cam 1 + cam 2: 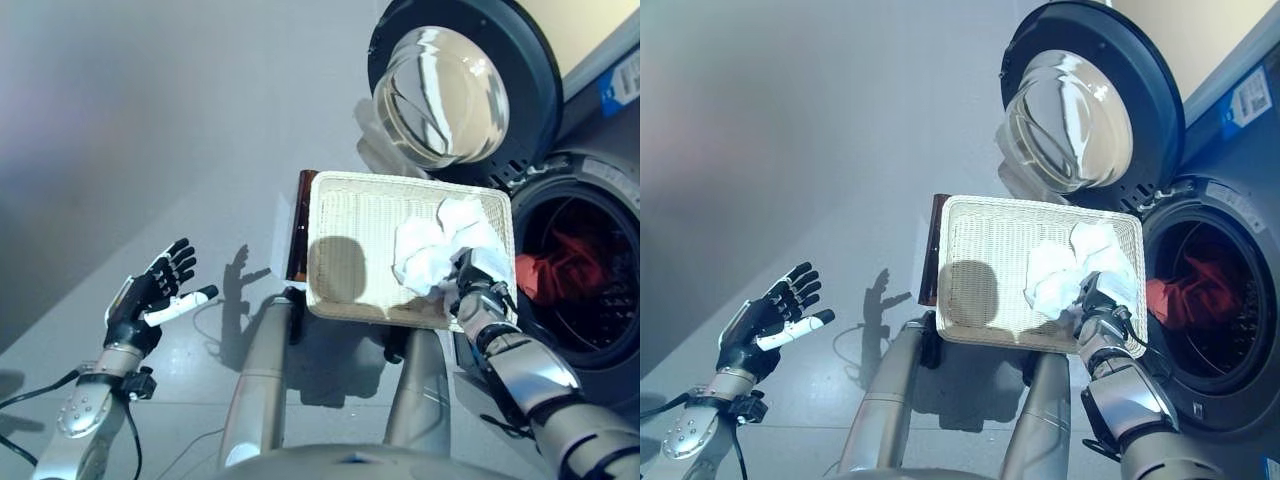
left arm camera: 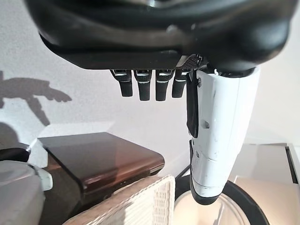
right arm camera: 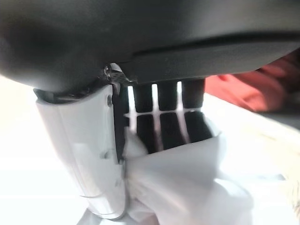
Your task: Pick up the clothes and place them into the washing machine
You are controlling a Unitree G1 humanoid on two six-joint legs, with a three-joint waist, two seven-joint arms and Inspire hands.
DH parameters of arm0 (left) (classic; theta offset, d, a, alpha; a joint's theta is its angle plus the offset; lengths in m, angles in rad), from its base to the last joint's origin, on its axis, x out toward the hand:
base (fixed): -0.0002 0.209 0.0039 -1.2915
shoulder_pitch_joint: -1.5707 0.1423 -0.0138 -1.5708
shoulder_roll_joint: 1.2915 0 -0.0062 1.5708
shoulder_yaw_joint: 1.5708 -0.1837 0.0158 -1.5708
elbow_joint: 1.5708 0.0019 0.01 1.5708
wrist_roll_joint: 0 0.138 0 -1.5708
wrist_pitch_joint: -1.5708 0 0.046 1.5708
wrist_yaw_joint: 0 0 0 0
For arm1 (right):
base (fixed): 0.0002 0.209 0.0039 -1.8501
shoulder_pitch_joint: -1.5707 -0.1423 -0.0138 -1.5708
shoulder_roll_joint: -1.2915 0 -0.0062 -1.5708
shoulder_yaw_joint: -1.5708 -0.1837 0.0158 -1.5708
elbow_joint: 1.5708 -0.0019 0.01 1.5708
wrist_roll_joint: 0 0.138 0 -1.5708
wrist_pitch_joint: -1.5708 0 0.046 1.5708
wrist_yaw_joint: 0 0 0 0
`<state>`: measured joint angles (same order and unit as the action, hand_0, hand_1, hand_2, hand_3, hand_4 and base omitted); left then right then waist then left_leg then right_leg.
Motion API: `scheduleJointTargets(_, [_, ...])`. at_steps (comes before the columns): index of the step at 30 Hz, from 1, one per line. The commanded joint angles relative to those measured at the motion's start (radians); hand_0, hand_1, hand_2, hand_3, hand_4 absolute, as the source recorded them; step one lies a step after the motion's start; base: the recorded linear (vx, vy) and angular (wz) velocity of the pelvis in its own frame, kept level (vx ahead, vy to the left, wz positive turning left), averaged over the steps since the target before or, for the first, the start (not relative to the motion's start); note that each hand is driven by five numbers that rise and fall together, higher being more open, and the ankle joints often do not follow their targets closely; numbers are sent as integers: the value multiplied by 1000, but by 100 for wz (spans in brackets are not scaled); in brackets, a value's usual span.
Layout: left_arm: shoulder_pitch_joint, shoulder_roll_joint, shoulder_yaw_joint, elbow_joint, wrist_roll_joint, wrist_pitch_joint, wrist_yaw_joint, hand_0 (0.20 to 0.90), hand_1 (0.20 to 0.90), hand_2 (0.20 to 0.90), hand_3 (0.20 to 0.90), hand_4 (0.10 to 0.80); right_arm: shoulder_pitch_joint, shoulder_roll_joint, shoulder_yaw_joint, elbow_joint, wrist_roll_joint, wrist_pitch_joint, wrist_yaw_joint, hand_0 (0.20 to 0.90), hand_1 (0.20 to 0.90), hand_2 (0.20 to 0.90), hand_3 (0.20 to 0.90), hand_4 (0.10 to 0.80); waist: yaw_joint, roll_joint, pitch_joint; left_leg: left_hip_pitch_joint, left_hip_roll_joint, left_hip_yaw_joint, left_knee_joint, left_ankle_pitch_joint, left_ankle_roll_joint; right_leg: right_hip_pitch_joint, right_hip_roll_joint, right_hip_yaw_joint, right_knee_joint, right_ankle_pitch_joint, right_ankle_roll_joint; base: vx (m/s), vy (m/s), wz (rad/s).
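Observation:
A crumpled white cloth (image 1: 435,250) lies in the right part of a cream wicker basket (image 1: 350,215). My right hand (image 1: 470,285) sits at the cloth's near edge, and the right wrist view shows its thumb (image 3: 89,159) and fingers (image 3: 164,126) pinching the white cloth (image 3: 187,183). The washing machine (image 1: 590,290) stands at the right with its round door (image 1: 455,85) swung open. A red garment (image 1: 560,265) lies inside the drum. My left hand (image 1: 160,290) hangs open over the floor at the far left, holding nothing.
The basket rests on a dark brown stool (image 1: 298,225) in front of the machine. Grey floor (image 1: 130,130) stretches to the left and beyond. The open door rises just behind the basket's far right corner.

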<state>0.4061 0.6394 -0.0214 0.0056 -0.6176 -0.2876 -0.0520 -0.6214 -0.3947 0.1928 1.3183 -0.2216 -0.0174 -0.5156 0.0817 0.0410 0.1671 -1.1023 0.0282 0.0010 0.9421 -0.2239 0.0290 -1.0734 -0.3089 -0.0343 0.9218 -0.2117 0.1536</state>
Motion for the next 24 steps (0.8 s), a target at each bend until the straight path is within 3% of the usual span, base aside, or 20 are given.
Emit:
scheduleJointTargets(1, [-3, -16, 83, -16, -17, -84, 37, 900, 900, 900, 900, 800, 48, -39, -29, -137, 186, -145, -83, 200, 200, 200, 200, 300, -10, -4, -19, 65, 50, -27, -197, 72, -67, 40, -2, 38, -93, 58, -16, 25, -1, -19])
scheduleJointTargets(4, [0, -23, 80, 0, -22, -96, 38, 900, 900, 900, 900, 800, 118, -39, -100, -261, 347, -236, -60, 200, 200, 200, 200, 300, -26, -13, -25, 86, 55, -24, -223, 77, -68, 65, -2, 32, -127, 68, -11, 26, -15, -13])
scheduleJointTargets(9, [9, -14, 60, 3, -49, -111, 14, 900, 900, 900, 900, 800, 141, -32, -183, -264, 590, -328, 28, 200, 200, 200, 200, 300, -25, -17, -27, 124, 55, -24, -263, 85, -70, 106, -2, 24, -172, 80, -4, 13, -8, -3])
scheduleJointTargets(13, [-6, -18, 27, 16, -63, -110, 12, 900, 900, 900, 900, 800, 164, 3, -319, -286, 936, -427, 124, 200, 200, 200, 200, 300, -30, -20, -22, 151, 51, -21, -273, 85, -71, 136, -1, 27, -191, 76, -2, 3, 1, -1])
scheduleJointTargets(15, [-10, -22, 17, 20, -60, -110, 14, 900, 900, 900, 900, 800, 167, 8, -329, -280, 939, -432, 122, 200, 200, 200, 200, 300, -29, -19, -20, 155, 51, -20, -270, 83, -71, 141, -1, 26, -190, 73, -4, 1, -1, 2])
scheduleJointTargets(16, [-11, -26, 14, 23, -52, -111, 16, 900, 900, 900, 900, 800, 176, 4, -300, -289, 831, -413, 89, 200, 200, 200, 200, 300, -28, -15, -22, 158, 51, -22, -270, 84, -71, 145, 0, 26, -190, 71, -6, -2, 0, 5])
scheduleJointTargets(24, [-14, -35, 14, 6, -30, -125, 16, 900, 900, 900, 900, 800, 143, -10, -206, -300, 603, -346, 9, 200, 200, 200, 200, 300, -19, -3, -19, 161, 52, -18, -275, 90, -72, 150, -3, 26, -202, 79, -6, -14, 4, -4])
